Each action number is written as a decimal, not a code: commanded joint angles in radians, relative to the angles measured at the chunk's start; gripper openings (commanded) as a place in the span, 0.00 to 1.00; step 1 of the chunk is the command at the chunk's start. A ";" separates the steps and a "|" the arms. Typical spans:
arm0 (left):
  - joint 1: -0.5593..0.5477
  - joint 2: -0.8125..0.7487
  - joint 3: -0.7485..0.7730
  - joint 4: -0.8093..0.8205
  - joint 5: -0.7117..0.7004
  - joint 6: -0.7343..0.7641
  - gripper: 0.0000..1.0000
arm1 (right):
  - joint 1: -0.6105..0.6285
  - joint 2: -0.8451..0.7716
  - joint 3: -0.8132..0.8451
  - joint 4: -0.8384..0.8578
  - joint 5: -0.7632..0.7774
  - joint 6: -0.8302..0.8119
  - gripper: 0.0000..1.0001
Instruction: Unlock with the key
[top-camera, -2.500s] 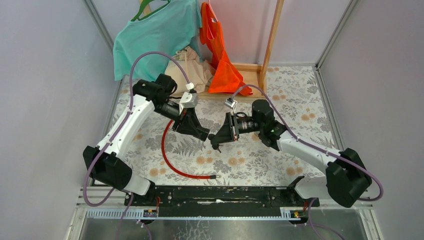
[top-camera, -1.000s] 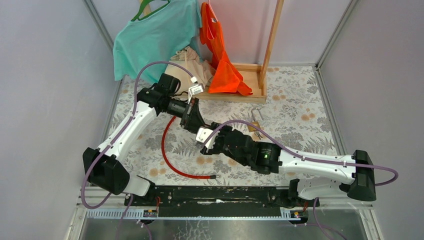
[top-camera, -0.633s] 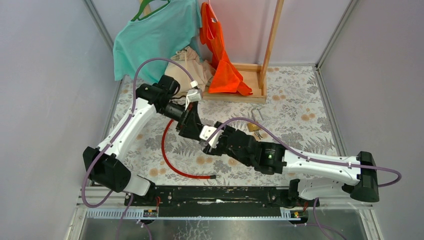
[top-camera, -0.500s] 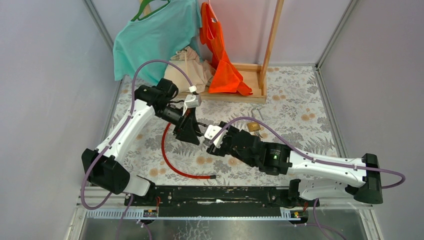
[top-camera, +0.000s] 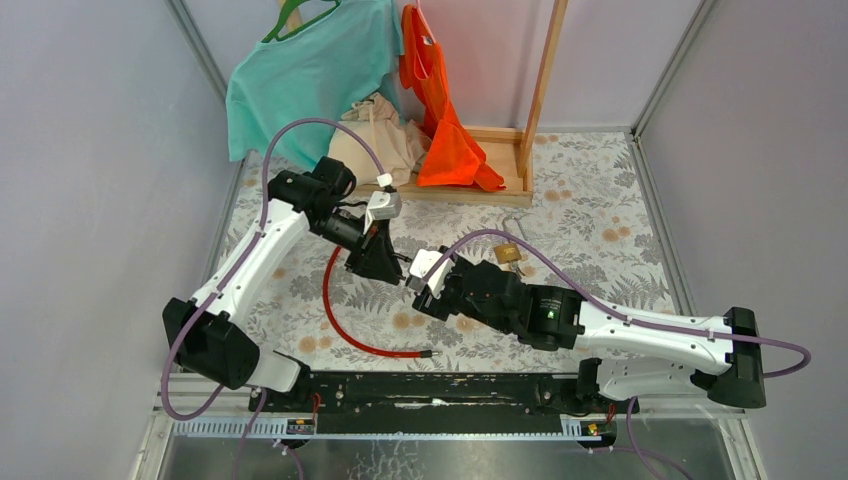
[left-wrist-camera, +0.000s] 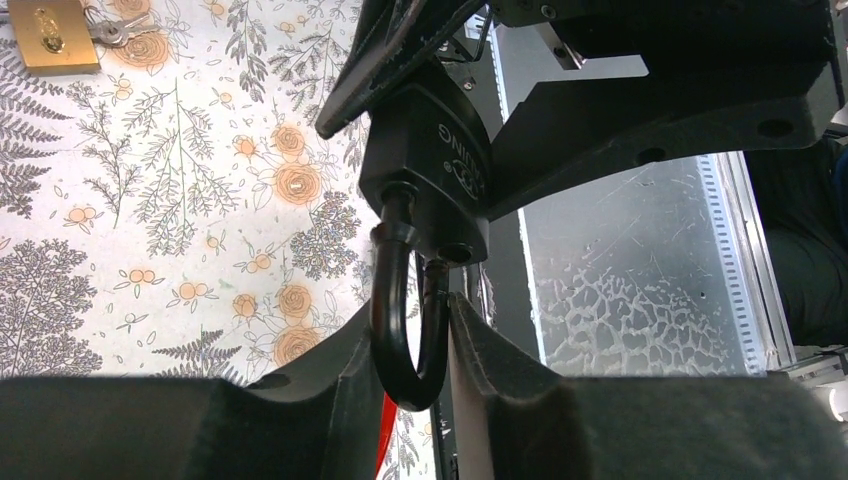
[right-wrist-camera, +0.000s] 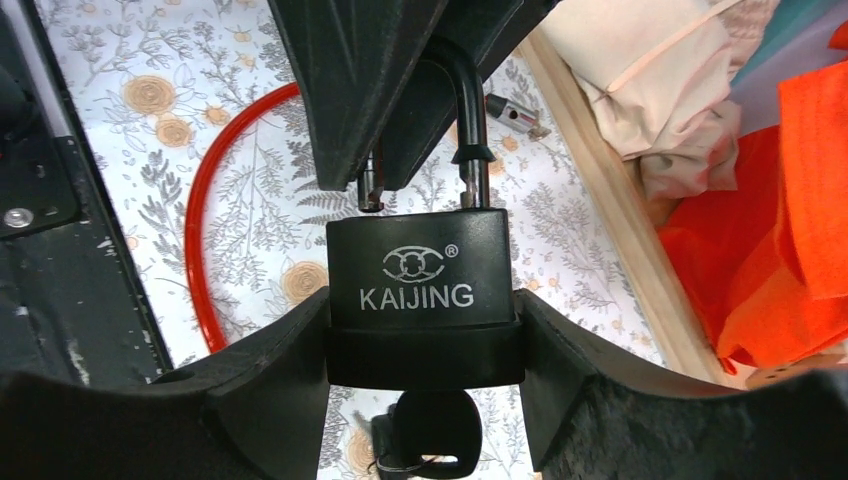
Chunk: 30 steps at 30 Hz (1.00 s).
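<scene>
The flowered counter is spread out beneath both arms. Far beyond the claws, a teal shirt and an orange garment are hung on a wooden rack. A red cable is curled on the counter, beneath the left claw and on towards the arm bases.

And there it is: a black padlock is held in mid-air between the two claws, which are brought tip to tip. Its body is pinched squarely in the right claw, the fingers drawn in to the body's width, one pad pressed on each side. Its shackle is clamped in the left claw, the fingers closed narrow around the loop.

The shackle is seen sprung: the long leg is seated in the body, while the short leg is hung clear of its hole. A black-headed key is lodged in the underside of the body, deep inside the right claw.

A brass padlock is laid on the counter well behind the right claw, alongside the right arm, with small keys just beside it.
</scene>
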 joint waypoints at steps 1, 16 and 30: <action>0.005 0.002 0.006 0.032 0.010 0.049 0.30 | -0.001 -0.024 0.058 0.063 -0.074 0.111 0.00; -0.027 -0.161 -0.167 0.494 -0.374 -0.078 0.19 | -0.252 -0.018 0.054 0.089 -0.621 0.685 0.00; -0.046 -0.093 -0.180 0.506 -0.641 -0.215 0.99 | -0.455 0.048 -0.004 0.029 -0.577 0.818 0.00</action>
